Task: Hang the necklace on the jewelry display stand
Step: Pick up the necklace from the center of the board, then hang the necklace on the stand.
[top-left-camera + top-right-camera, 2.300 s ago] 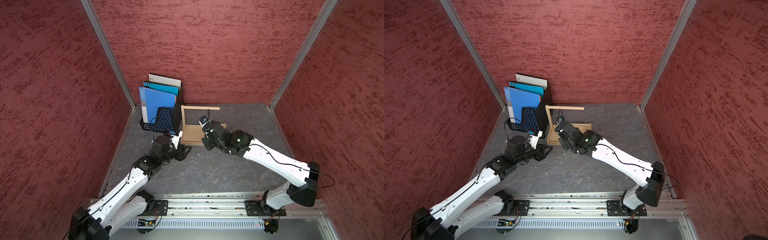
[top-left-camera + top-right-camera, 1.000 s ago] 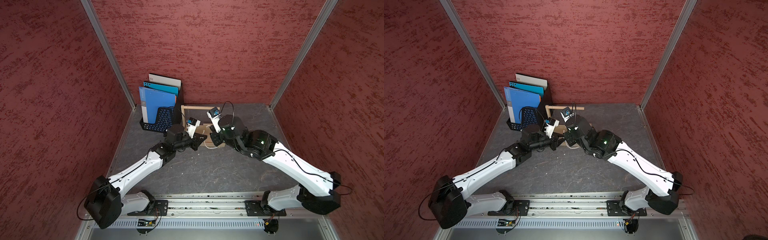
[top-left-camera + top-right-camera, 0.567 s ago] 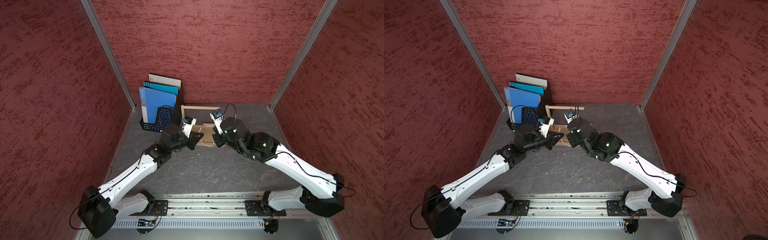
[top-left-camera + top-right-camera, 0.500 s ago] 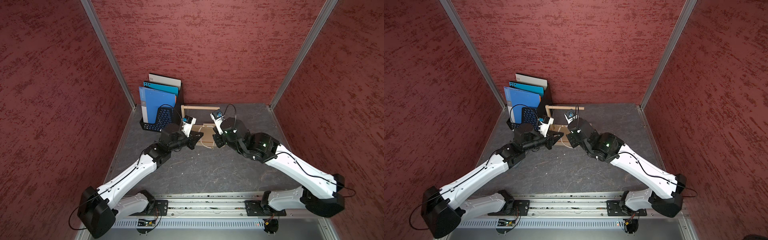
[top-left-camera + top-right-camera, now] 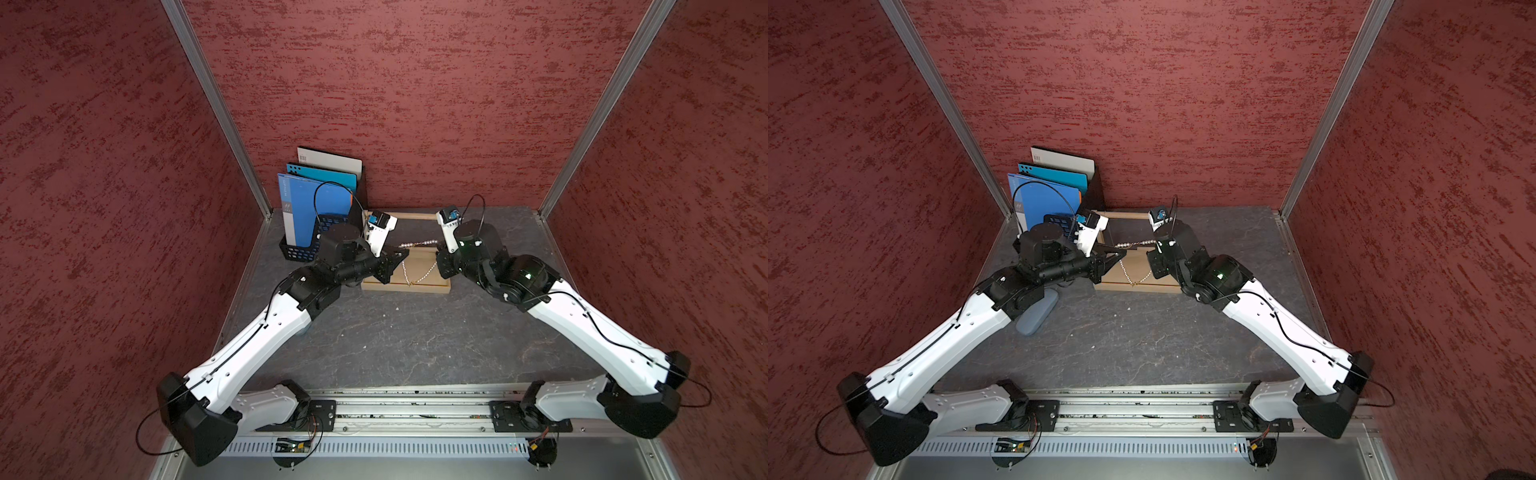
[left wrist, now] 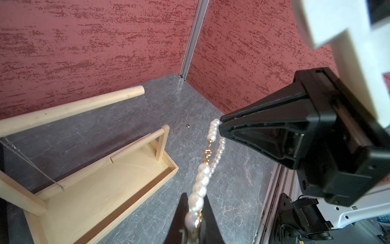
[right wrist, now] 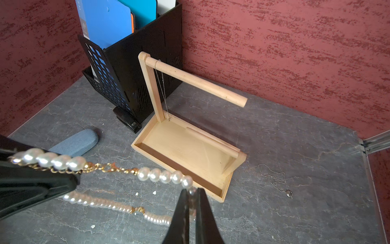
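Left end effector [image 6: 195, 200] and right end effector [image 7: 191, 191] lifted necklace [image 5: 417, 244] higher.

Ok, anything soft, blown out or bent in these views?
Left wrist view: pearl necklace soft near the left gripper, white housing washed out. Right wrist view: right gripper tips blurred, jewelry display stand sharp. Both top views: even light, corner posts splay outward.

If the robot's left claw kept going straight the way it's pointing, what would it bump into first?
Probably the right gripper: the left gripper points roughly at it, with only the pearl necklace that both hold stretched between them. Depth is unclear, so it might pass beside.
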Controlling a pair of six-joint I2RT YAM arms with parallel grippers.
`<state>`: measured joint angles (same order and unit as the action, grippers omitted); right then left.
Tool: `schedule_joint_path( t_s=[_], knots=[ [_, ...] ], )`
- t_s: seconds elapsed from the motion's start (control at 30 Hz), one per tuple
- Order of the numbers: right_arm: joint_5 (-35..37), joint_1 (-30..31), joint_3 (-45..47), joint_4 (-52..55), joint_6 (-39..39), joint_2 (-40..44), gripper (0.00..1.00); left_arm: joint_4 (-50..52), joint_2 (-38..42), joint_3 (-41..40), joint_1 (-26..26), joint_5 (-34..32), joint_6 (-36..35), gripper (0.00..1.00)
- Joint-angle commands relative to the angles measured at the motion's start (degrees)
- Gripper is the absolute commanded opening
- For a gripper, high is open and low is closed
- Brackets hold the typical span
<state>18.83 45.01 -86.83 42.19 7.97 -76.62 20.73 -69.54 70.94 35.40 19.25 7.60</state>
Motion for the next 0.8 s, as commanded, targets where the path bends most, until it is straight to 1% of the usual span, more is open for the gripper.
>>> schedule_joint_path(
  t_s=[0.0, 0.33, 0.43, 0.57, 0.77],
  knots=[
    [-3.24, -3.20, 0.49, -4.14, -0.14, -0.39, 0.02, 5.43, -2.50, 4.70, -0.38, 0.76, -2.06, 0.00],
    [-7.38, -11.59, -2.79, -9.43, -1.55, -6.51, 0.02, 8.38, -12.41, 16.44, -0.42, 1.16, -3.29, 0.00],
    [-8.63, -14.20, -4.71, -10.01, -1.13, -10.29, 0.02, 8.36, -15.32, 19.49, -0.42, 0.03, -3.12, 0.00],
    [-10.75, -17.40, -7.57, -10.64, -0.80, -13.95, 0.02, 5.40, -18.34, 21.48, -0.42, -2.16, -1.98, 0.00],
    [-12.21, -20.96, -10.76, -13.71, -0.97, -18.34, 0.02, 0.97, -24.13, 24.87, -0.33, -3.02, -1.07, 0.00]
  ],
)
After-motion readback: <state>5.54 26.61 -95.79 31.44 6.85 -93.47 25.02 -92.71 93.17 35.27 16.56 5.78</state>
